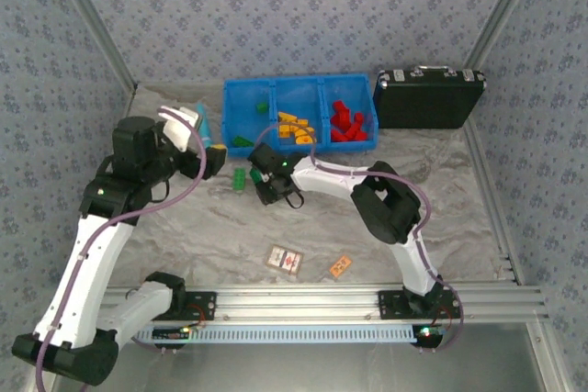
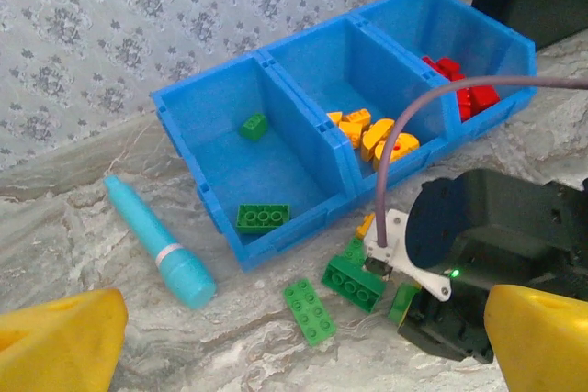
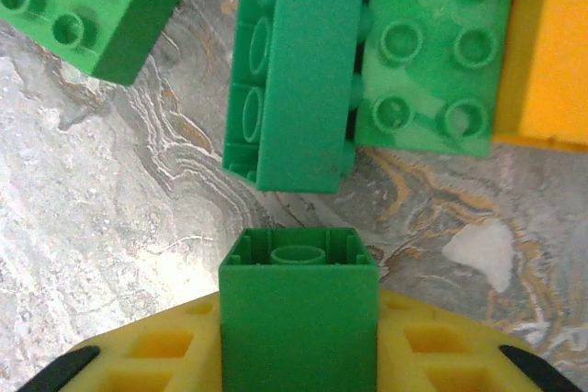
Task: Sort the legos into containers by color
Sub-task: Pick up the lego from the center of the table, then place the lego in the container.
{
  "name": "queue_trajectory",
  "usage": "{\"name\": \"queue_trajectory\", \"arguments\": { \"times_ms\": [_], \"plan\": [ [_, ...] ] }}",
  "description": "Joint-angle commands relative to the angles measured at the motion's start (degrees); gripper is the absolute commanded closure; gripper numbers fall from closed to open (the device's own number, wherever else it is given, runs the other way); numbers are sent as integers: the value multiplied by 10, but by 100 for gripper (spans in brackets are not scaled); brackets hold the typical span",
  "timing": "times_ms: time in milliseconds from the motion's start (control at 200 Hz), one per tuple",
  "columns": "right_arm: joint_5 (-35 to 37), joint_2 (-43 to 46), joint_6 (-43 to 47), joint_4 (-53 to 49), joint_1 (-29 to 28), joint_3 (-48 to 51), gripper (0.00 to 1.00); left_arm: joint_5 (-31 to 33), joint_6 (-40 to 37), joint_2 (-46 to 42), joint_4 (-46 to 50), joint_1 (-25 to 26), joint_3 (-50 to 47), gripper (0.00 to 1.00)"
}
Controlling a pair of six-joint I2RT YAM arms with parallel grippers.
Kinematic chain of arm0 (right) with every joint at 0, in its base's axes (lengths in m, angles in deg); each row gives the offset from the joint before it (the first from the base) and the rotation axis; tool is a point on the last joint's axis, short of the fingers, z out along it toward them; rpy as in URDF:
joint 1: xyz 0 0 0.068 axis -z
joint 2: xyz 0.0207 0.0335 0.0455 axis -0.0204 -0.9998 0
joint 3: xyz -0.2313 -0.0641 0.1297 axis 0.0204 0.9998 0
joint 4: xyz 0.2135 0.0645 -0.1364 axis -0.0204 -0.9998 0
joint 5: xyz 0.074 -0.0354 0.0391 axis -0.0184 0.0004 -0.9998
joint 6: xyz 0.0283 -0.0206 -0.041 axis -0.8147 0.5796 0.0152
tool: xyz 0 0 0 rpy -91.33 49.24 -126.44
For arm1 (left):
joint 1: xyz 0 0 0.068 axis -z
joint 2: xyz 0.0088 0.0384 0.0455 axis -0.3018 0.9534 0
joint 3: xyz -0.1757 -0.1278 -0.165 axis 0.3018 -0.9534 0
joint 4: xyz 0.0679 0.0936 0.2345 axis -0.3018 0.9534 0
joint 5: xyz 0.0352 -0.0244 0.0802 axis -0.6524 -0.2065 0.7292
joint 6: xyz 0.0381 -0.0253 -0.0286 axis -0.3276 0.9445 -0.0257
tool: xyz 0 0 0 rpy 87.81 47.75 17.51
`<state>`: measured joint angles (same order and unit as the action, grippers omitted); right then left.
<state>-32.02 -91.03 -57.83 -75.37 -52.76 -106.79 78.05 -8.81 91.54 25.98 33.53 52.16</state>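
Note:
The blue containers tray (image 1: 272, 89) holds green legos (image 2: 263, 218) in its left compartment, orange-yellow ones (image 2: 372, 135) in the middle and red ones (image 1: 349, 123) on the right. My right gripper (image 3: 299, 319) is low over the table just in front of the tray, shut on a small green lego (image 3: 299, 305). Close ahead of it lie more green bricks: one on its side (image 3: 294, 71), one flat (image 3: 432, 52), one at the left (image 3: 92, 6), plus an orange-yellow one (image 3: 551, 52). My left gripper (image 2: 294, 355) hovers open left of them, its yellow fingers (image 2: 55, 341) wide apart.
A teal tube (image 2: 161, 245) lies left of the tray. A black briefcase (image 1: 427, 98) stands to the right of the tray. Two printed cards (image 1: 285, 259) lie near the front rail. The right arm's wrist (image 2: 496, 254) sits close to my left fingers.

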Motion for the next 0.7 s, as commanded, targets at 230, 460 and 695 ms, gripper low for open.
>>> {"name": "queue_trajectory", "arguments": {
  "times_ms": [230,460,695],
  "plan": [
    [-1,77,46,-79,25,-58,68,-19,0,2,-38,-30,-13,0],
    [7,23,110,-51,51,-178,70,-20,3,-19,-67,-46,-34,0],
    [5,-83,149,-15,70,-318,70,-20,1,-13,-70,-53,-37,0]
  ]
}}
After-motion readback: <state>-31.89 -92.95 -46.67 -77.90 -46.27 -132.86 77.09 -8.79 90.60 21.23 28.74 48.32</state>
